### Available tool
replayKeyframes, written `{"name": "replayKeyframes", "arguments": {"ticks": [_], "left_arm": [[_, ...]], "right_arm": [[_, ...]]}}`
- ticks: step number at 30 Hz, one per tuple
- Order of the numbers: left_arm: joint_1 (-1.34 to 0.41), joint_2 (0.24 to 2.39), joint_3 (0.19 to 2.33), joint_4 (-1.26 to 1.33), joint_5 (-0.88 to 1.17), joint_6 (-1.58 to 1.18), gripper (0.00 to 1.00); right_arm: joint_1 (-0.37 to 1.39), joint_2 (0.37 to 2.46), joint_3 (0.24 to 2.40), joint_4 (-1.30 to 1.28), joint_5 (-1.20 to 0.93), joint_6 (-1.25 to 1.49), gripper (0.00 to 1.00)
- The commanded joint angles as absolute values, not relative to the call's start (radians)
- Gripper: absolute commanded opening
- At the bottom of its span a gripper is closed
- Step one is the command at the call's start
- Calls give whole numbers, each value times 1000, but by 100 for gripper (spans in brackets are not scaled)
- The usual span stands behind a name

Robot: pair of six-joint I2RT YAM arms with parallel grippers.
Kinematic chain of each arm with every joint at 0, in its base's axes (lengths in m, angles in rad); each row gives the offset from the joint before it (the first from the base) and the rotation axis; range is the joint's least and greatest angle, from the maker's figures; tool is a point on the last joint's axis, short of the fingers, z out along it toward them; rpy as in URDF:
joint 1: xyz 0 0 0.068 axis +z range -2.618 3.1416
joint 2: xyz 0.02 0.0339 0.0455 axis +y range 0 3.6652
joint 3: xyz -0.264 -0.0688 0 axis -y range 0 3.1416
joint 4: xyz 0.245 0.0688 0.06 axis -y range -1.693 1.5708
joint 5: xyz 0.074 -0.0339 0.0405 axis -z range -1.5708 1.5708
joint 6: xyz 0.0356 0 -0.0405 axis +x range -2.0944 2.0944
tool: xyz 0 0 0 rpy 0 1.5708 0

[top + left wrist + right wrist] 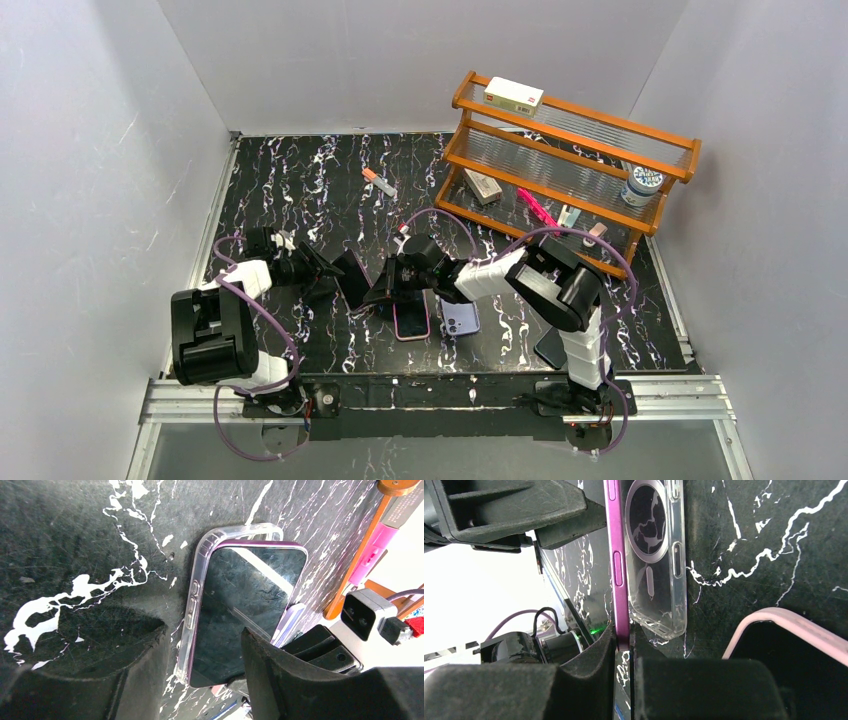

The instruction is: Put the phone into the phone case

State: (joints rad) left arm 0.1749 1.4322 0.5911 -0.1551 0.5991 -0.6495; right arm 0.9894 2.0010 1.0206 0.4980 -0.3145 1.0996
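Note:
The purple phone [245,605], dark screen up, is held tilted in the clear case [197,585] over the black marble table; its far end sits inside the case's top rim and its near end is raised. My right gripper [624,652] is shut on the phone's purple edge [616,565], with the clear case [656,550] right beside it. My left gripper [205,665] is open, one finger outside the case's left edge and the other over the phone's right side. In the top view both grippers, left [345,275] and right [388,288], meet at the table's middle, with the phone in view between them.
A pink-cased phone [411,320], a lilac phone [461,318] and a dark phone [552,346] lie near the front edge. A wooden rack [570,170] with a box, a jar and small items stands at the back right. An orange-white stick [378,181] lies at the back.

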Motion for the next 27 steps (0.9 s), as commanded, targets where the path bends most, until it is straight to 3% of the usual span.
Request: {"name": "replayKeyframes", "arguments": {"ticks": [1, 5, 8, 12, 19, 27], "left_arm": [[179, 1432, 608, -166, 606, -632, 50], [179, 1420, 610, -167, 603, -629, 45], [179, 1420, 606, -173, 596, -621, 44], [179, 1429, 602, -173, 594, -617, 43], [179, 1427, 607, -178, 586, -613, 44], [179, 1429, 604, -182, 576, -607, 44]], "right_arm": [[996, 2016, 1059, 460, -330, 1080, 17], [997, 1971, 1084, 336, -287, 1031, 31], [997, 1964, 1145, 180, -278, 971, 47], [1000, 1935, 1144, 98, -265, 942, 56], [998, 1850, 1128, 27, -221, 875, 57], [979, 1826, 1144, 28, -196, 802, 47]]}}
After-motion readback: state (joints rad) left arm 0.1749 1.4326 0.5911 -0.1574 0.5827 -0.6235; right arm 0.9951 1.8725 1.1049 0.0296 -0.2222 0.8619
